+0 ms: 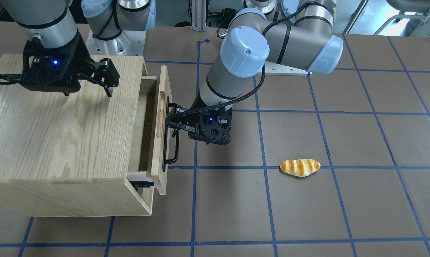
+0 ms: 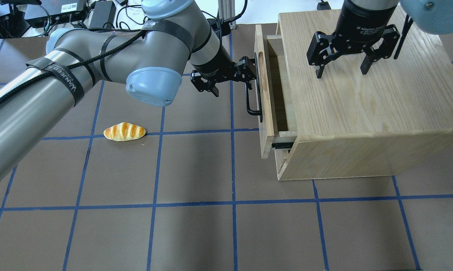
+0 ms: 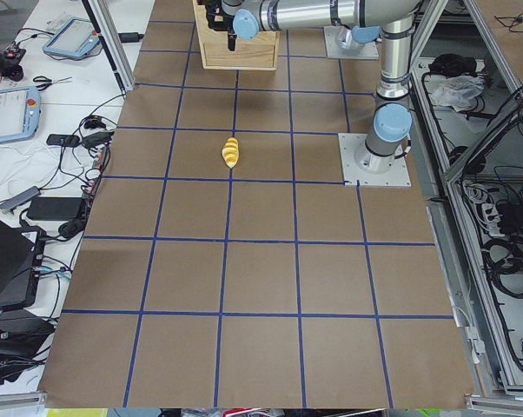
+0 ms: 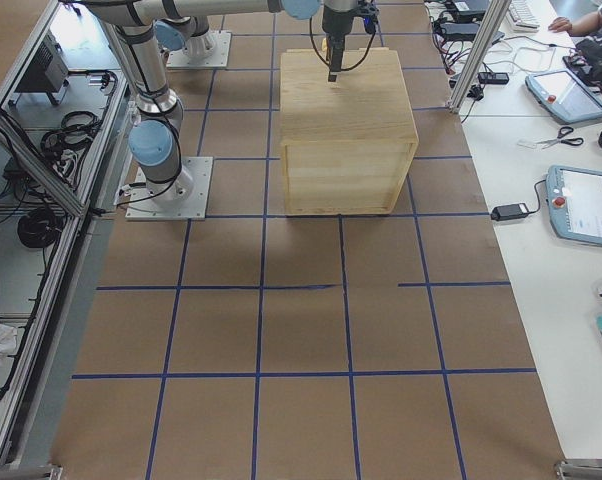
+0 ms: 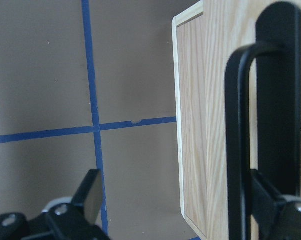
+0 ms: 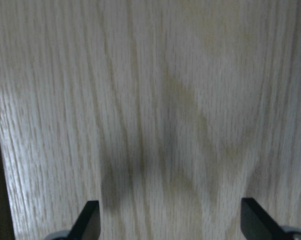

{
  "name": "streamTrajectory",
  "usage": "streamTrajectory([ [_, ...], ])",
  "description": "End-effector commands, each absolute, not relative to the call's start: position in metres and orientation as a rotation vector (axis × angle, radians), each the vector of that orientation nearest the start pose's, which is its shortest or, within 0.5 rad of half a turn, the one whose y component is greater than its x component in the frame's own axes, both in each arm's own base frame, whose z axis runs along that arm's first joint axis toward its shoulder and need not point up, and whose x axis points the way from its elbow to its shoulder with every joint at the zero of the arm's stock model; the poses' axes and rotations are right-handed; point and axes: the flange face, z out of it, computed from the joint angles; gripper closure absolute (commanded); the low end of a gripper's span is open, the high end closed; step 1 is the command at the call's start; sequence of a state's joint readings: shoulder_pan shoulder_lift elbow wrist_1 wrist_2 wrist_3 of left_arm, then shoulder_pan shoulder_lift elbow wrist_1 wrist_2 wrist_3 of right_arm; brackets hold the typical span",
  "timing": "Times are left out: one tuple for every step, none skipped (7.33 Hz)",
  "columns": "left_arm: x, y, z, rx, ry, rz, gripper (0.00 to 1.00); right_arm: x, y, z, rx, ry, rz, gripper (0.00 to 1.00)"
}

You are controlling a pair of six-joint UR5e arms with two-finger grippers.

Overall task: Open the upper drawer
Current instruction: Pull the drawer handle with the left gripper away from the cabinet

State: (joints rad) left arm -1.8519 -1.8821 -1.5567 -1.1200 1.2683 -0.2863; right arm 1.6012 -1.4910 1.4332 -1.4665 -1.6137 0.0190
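The upper drawer (image 2: 266, 113) stands part-way out of the left face of the oak cabinet (image 2: 362, 113), with its slide rail (image 2: 283, 144) showing at the near corner. The left gripper (image 2: 232, 82) has its fingers spread, not clenched. One finger (image 5: 268, 195) sits hooked between the black bar handle (image 2: 253, 107) and the front panel, toward the bar's far end. The right gripper (image 2: 342, 71) hangs splayed and empty over the cabinet top. The drawer looks light, rigid and free-running. The smooth metal bar is the place to hold, nearer its middle to avoid racking.
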Motion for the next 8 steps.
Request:
streamTrajectory([
  [-0.308,-0.556,0.374,-0.016,3.465,-0.080,0.00,0.145,-0.516,0.505,-0.021,3.185,0.072,0.00],
  [-0.293,-0.561,0.374,-0.058,3.460,-0.055,0.00,0.145,-0.516,0.505,-0.019,3.185,0.072,0.00],
  [-0.278,-0.559,0.378,-0.025,3.451,-0.007,0.00,0.145,-0.516,0.505,-0.019,3.185,0.072,0.00],
  [-0.266,-0.557,0.384,0.008,3.446,0.023,0.00,0.145,-0.516,0.505,-0.021,3.185,0.072,0.00],
  [-0.255,-0.558,0.387,-0.018,3.444,0.035,0.00,0.145,-0.516,0.505,-0.019,3.185,0.072,0.00],
  [-0.246,-0.557,0.390,-0.041,3.441,0.059,0.00,0.145,-0.516,0.505,-0.021,3.185,0.072,0.00],
  [-0.244,-0.555,0.391,-0.043,3.440,0.068,0.00,0.144,-0.516,0.505,-0.019,3.185,0.072,0.00],
  [-0.243,-0.555,0.392,-0.043,3.440,0.067,0.00,0.144,-0.516,0.505,-0.016,3.185,0.072,0.00],
])
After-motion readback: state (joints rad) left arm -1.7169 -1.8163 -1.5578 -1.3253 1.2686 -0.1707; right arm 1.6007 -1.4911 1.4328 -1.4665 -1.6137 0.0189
